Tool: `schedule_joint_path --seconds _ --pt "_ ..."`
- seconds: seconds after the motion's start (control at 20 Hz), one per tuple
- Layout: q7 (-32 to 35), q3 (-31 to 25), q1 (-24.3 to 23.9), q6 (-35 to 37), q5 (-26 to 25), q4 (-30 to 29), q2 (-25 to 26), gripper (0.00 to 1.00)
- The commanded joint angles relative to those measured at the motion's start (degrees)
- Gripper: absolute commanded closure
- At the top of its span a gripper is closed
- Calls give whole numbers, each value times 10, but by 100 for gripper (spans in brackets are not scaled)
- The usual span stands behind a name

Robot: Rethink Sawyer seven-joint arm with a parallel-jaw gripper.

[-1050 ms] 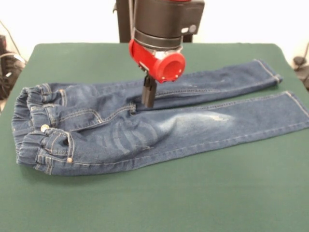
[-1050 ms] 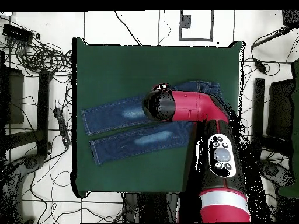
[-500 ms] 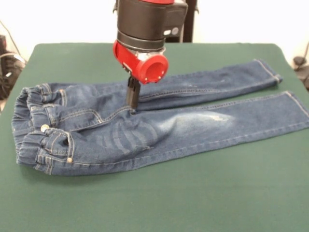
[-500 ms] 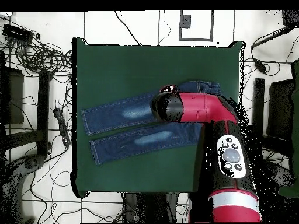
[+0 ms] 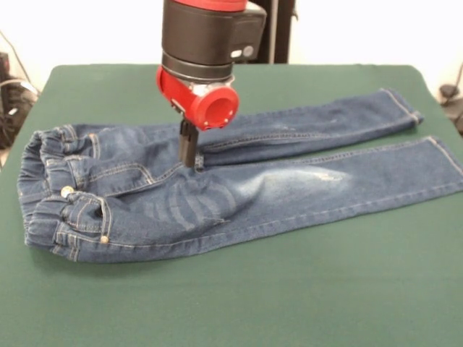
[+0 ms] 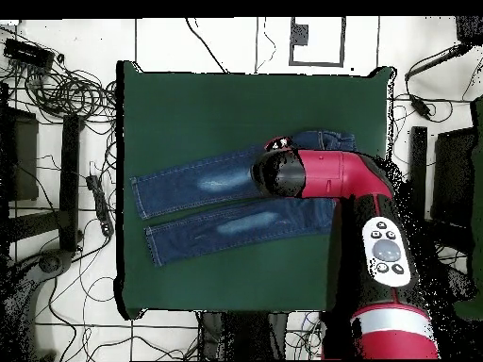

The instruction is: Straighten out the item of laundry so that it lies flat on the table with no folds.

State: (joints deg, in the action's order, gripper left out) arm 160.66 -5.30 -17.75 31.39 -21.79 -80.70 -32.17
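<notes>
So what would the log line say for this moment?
end effector: tips at jeans crotch, grip unclear | jeans: legs spread | table: green

- Tangled black cables (image 6: 66, 90) lay on the white floor (image 6: 217, 42) beside the table's one short edge.
- A dark-framed square (image 6: 317, 41) sat on the floor beyond the table's long edge.

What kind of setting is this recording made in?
Most likely a robotics lab: a green-topped table with jeans under a robot arm, tangled cables on the floor around it.
</notes>
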Motion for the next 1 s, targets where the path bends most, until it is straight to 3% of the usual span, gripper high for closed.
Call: schedule_joint_path --seconds 0.05,0.25,0.6,1.0 --pt "-172 -86 -13 61 -33 -26 46 100" --pt "-207 -107 -37 81 -42 -11 54 100" --pt "-189 -110 -46 63 -64 -15 66 100" --pt "-218 -134 -68 89 -83 11 81 100"
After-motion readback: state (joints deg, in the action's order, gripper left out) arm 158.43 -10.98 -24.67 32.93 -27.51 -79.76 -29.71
